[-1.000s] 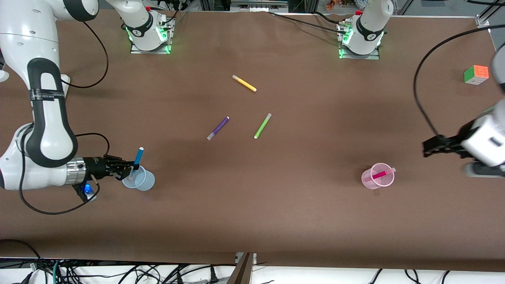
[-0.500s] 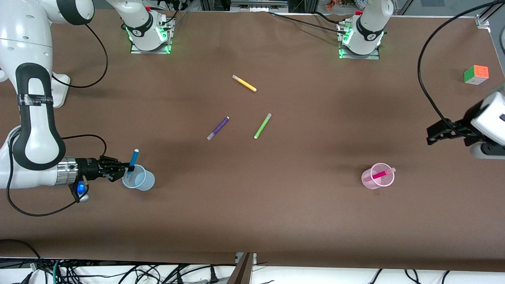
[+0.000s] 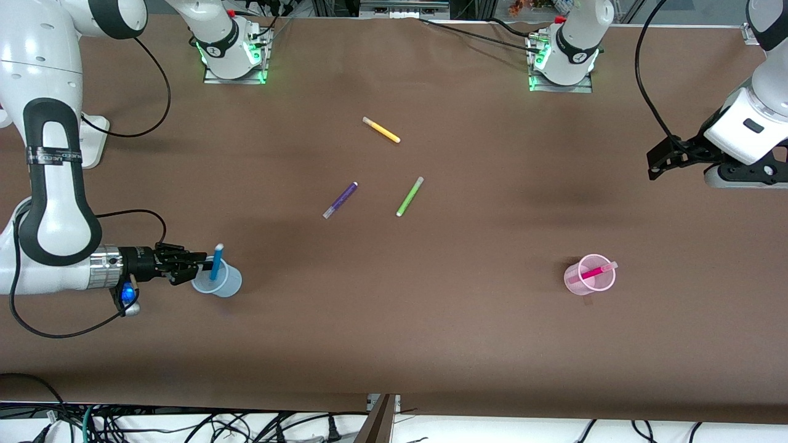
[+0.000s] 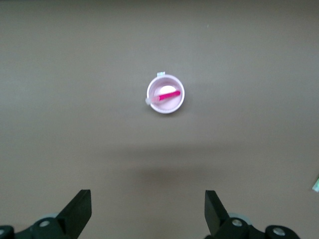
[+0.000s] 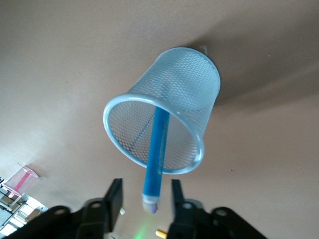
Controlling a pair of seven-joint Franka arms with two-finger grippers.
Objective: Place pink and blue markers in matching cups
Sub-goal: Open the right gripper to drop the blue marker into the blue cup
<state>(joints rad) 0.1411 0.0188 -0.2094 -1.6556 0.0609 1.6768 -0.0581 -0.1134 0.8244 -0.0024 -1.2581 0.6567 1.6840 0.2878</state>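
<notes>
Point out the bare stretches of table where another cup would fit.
Widest free patch: between the blue cup and pink cup, nearer the camera than the purple marker and green marker. More bare table lies between those and the pink cup. The table's middle, including the yellow marker, is crowded.

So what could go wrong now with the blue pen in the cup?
The blue pen leans in the blue cup with its top sticking out, right between the open fingers of the right gripper. If that gripper bumps the pen or the rim while pulling away, the light cup might tip over. The pink pen also pokes over the rim of the pink cup, but the left gripper is well away.
</notes>
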